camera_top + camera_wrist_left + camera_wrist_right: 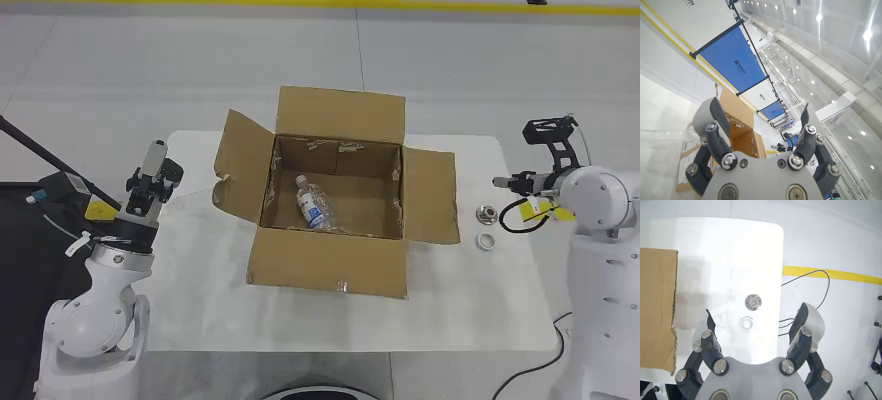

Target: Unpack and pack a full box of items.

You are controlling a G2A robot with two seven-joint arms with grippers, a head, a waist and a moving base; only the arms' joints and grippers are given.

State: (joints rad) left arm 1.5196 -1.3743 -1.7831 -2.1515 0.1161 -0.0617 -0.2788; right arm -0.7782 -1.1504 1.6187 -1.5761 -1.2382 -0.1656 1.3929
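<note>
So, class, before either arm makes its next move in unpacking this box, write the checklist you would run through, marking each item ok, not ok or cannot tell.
1. Box flaps all folded open: ok.
2. Box emptied: not ok, a bottle lies inside.
3. Left jaws open, empty: ok.
4. Right jaws open, empty: ok.
5. Flange and ring on the table, apart, outside the box: ok.
6. Nothing hidden behind the box's near wall: cannot tell.

I see the box (330,265) centred on the table (200,300); bottle (313,203) inside it; right of it, flanged disc (486,211) just behind ring (486,241).
</note>
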